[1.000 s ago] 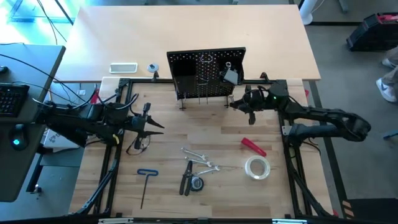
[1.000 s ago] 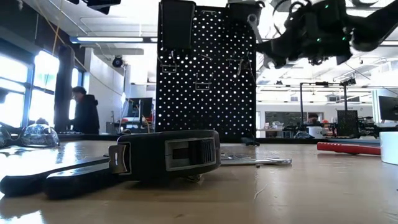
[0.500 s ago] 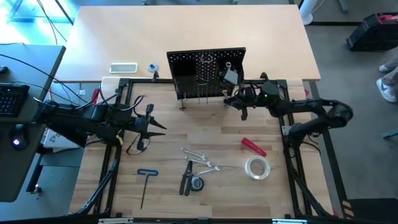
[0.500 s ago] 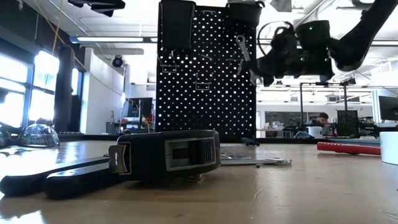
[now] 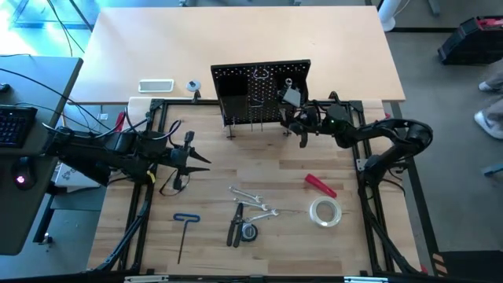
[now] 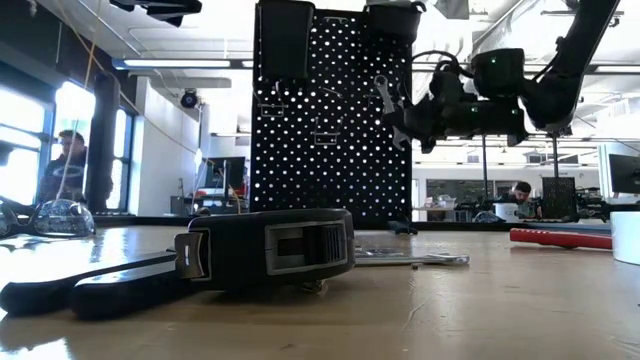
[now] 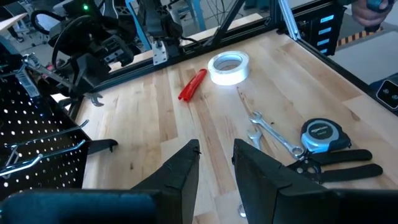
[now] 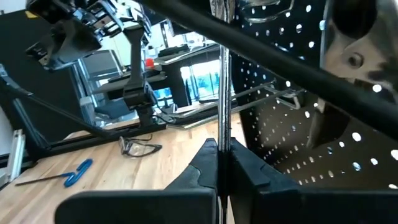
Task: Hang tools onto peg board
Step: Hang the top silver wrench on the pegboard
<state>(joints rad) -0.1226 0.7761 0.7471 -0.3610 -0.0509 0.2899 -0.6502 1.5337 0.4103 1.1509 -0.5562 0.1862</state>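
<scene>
Pale wood tabletop (image 5: 212,181) inside a black frame, with the peg board (image 5: 260,93) upright at its far edge. My right end effector (image 5: 302,126), raised at the board's right end, is pressed together on a silver wrench (image 6: 384,100), whose shaft runs between the fingers in the right wrist view and whose open head lies against the perforated face. My left end effector (image 5: 191,157) waits near the tabletop's left edge, fingers slightly spread and empty, just above the safety glasses (image 5: 174,184).

Progress, as I judge it: early. A few items appear to hang on the board already. Left on the tabletop are the blue T-handle hex key (image 5: 184,233), three more wrenches (image 5: 253,200), dark-handled pliers (image 5: 236,225), a tape measure (image 5: 249,232), the red-handled tool (image 5: 320,185) and the tape roll (image 5: 324,211).

No brand, label or writing is legible.
</scene>
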